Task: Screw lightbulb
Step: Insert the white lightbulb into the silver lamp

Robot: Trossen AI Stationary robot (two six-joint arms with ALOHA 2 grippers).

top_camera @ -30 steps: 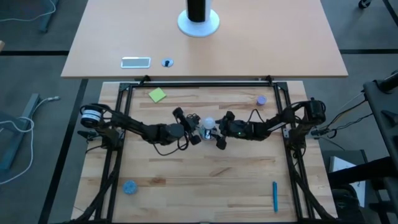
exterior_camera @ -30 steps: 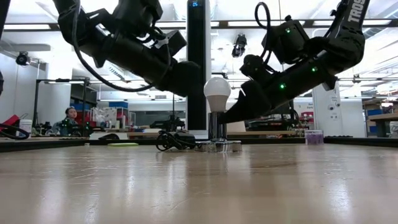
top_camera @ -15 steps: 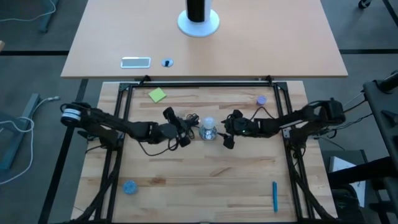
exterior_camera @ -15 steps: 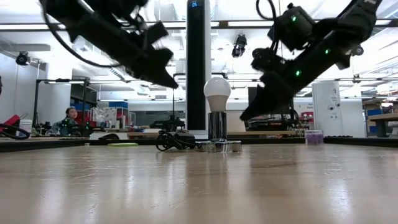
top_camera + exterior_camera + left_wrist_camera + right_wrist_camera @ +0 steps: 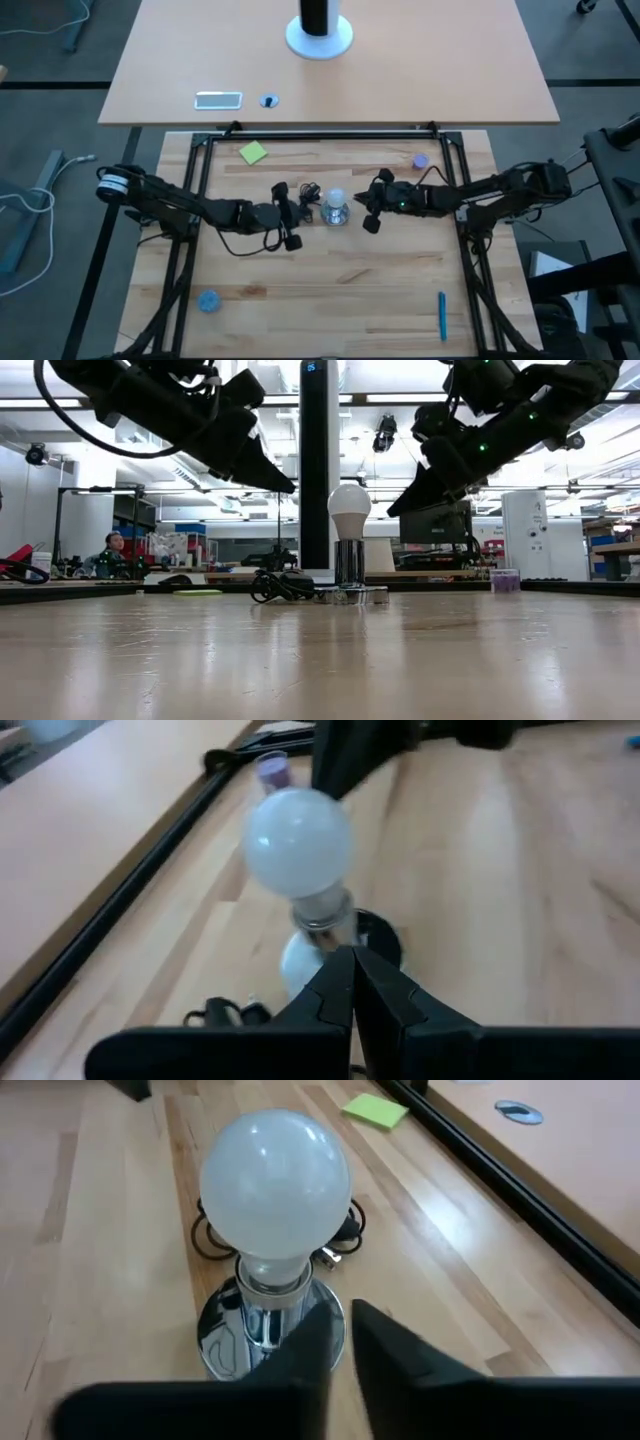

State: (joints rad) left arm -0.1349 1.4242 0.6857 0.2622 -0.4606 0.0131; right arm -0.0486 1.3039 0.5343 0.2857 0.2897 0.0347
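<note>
The whitish lightbulb stands upright, its narrow base stuck in the shiny silver socket, whose round foot rests on the wooden table. My left gripper hovers to the bulb's left, above table level, and is shut with nothing in it. In its wrist view the shut fingertips point at the bulb. My right gripper hovers to the bulb's right, also raised and shut on nothing. Its fingers point at the bulb.
The socket's black cord lies coiled just left of the socket. A green note and a purple disc lie near the far rail. A blue disc and a blue pen lie near the front.
Both grippers have drawn away from the lightbulb and risen, the left toward the table's left edge and the right toward its right edge. The right gripper has shut. The bulb stays upright in the socket.
</note>
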